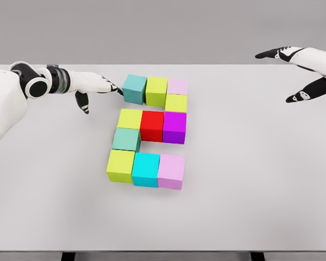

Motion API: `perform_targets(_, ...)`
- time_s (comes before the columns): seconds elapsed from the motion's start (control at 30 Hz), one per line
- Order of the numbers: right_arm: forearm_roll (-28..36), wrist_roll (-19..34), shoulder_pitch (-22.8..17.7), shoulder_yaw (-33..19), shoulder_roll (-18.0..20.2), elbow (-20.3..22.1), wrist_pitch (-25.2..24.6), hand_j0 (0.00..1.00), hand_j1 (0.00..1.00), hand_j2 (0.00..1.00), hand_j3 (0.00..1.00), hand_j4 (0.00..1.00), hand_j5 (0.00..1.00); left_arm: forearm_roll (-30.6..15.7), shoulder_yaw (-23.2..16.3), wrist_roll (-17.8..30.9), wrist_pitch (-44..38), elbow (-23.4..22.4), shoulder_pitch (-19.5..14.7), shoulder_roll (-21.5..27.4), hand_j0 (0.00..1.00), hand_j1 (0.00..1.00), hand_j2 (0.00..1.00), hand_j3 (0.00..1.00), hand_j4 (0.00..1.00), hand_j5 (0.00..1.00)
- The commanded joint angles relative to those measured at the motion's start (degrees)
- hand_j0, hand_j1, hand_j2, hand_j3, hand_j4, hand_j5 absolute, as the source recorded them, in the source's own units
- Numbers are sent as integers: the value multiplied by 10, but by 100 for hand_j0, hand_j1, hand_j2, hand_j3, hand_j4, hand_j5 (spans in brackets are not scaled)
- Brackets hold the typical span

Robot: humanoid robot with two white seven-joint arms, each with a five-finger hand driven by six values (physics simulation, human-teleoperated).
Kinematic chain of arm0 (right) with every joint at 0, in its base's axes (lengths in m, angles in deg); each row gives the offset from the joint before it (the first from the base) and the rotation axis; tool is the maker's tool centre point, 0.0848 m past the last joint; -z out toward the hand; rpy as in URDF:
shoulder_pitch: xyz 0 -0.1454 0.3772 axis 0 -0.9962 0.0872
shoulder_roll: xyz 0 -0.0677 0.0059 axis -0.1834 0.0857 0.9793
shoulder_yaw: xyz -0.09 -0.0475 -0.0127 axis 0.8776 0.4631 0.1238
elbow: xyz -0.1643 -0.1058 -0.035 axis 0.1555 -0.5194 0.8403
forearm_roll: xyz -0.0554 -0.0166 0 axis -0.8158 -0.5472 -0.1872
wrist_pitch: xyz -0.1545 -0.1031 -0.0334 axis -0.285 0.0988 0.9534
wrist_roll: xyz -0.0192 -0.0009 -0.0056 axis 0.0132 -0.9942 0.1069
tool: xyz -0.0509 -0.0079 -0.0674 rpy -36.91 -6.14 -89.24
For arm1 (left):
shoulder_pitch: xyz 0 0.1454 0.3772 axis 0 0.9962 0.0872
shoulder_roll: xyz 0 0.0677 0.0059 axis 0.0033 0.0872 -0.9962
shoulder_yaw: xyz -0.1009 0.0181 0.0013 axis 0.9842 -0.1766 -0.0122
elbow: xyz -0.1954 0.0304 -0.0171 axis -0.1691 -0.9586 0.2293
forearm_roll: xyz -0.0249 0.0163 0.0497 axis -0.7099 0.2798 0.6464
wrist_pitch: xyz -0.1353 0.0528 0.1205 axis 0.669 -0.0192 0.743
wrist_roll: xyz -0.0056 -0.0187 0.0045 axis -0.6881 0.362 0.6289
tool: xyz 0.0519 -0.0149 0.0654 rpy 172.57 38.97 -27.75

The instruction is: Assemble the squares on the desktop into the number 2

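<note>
Table: a pale grey table (261, 190) is seen from above, with eleven coloured cubes gathered near its middle.
Top row: a teal cube (134, 88), a lime cube (156, 90) and a pale pink cube (177, 86) are set side by side, touching.
Right link: a yellow-green cube (176, 103) is placed just below the pale pink cube.
Middle row: a yellow cube (130, 118), a red cube (152, 125) and a magenta cube (174, 127) are lined up, touching.
Left link: a sea-green cube (126, 139) is set below the yellow cube.
Bottom row: an olive-yellow cube (120, 165), a cyan cube (146, 169) and a lilac cube (171, 171) are aligned, touching.
Overall shape: the figure 2 is formed by the cubes.
Left hand: the left hand (95, 87) is extended from the left, fingers stretched out flat and nothing held; its fingertips (118, 91) are found at the left face of the teal cube, touching or very nearly so, with the thumb pointing down toward the table.
Right hand: the right hand (299, 76) is held at the upper right, well apart from the cubes, fingers spread and nothing grasped.
</note>
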Motion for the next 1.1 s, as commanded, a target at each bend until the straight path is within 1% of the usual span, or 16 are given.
perform_targets(0.0,4,0,0,0,1,1,-1,100,100,100,100,100,100,-2,1,0,-1,2,0,0,99,99,99,99,99,99)
perform_targets(0.27,4,0,-7,0,2,0,-1,100,100,100,100,100,100,-2,1,0,0,6,1,0,99,99,99,99,99,99)
perform_targets(0.47,4,0,-2,1,-5,-1,-1,100,100,100,100,100,100,-2,1,0,-1,10,1,0,99,99,99,99,99,99)
perform_targets(0.6,4,0,-3,1,-3,-1,-2,100,100,100,100,100,100,-3,2,0,-1,9,1,2,99,99,99,99,99,99)
perform_targets(0.7,4,0,-3,1,-5,2,-1,100,100,100,100,100,100,-6,7,0,0,9,-2,8,99,99,99,99,99,99)
perform_targets(0.73,4,0,-3,1,-1,2,-1,100,100,100,100,100,100,-9,11,0,15,10,-5,20,99,99,99,99,99,99)
perform_targets(0.8,4,0,0,1,-2,0,-1,100,100,100,100,100,100,-51,34,0,59,15,-6,54,99,99,99,99,99,99)
perform_targets(0.83,4,0,1,1,-3,-1,-2,100,100,100,100,100,100,-89,52,0,59,31,-2,72,99,99,99,99,99,99)
perform_targets(0.87,4,0,1,1,-3,-3,-2,100,100,100,100,100,100,-174,66,0,59,64,4,113,100,100,100,100,100,100)
perform_targets(0.9,4,0,1,1,-3,-3,-1,100,100,100,100,100,100,-231,67,0,59,80,18,144,100,100,100,100,100,100)
perform_targets(0.93,4,0,1,1,-5,-3,-2,100,100,100,100,100,100,-309,69,0,59,106,40,178,100,100,100,100,100,100)
perform_targets(0.97,4,0,1,1,-3,-4,-2,100,100,100,100,100,100,-379,67,0,59,145,56,218,100,100,100,100,100,100)
perform_targets(1.0,4,0,1,0,-1,-4,-1,100,100,100,100,100,100,-438,69,0,59,180,90,260,100,100,100,100,100,100)
perform_targets(1.03,4,0,0,0,0,-4,-1,100,100,100,100,100,100,-483,69,0,59,206,124,292,100,100,100,100,100,100)
perform_targets(1.07,4,0,-1,0,1,-4,-1,100,100,100,100,100,100,-503,69,0,59,216,146,307,100,100,100,100,100,100)
